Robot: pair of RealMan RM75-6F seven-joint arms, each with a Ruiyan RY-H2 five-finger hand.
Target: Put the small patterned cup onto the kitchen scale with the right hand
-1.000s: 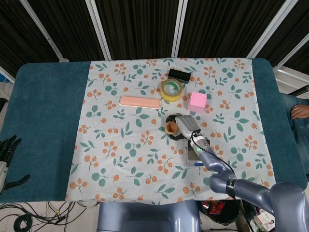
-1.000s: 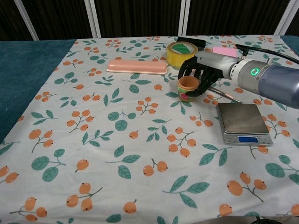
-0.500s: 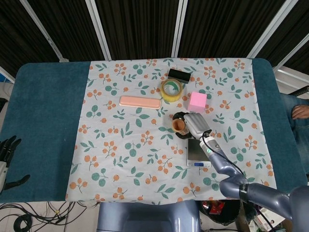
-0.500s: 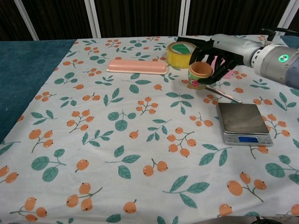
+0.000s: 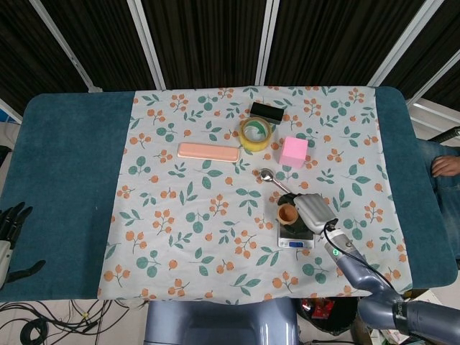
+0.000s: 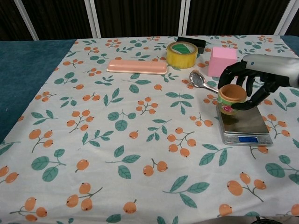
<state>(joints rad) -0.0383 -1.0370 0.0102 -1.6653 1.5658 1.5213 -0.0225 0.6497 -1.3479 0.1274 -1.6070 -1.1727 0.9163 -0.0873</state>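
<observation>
Since the earlier frames the right hand (image 6: 246, 86) has carried the small patterned cup (image 6: 231, 98) away from the tape roll (image 6: 181, 53) and toward the near right, uncovering a metal spoon (image 6: 201, 80) that lies on the cloth. The cup now sits in the dark fingers' grip at the left edge of the kitchen scale (image 6: 245, 125); whether its base touches the platform or hangs just above it cannot be told. The left hand (image 5: 10, 234) hangs above the teal cover at the table's near left edge, fingers apart, holding nothing.

The table (image 5: 69, 159) is covered in teal fabric, with a white cloth (image 5: 205, 223) printed with orange berries and green leaves spread over its middle. On the cloth lie a long pink case (image 5: 208, 152), a pink block (image 5: 294, 151) and a black box (image 5: 267, 112) behind the tape. Dark panels with pale slanted bars stand behind the table.
</observation>
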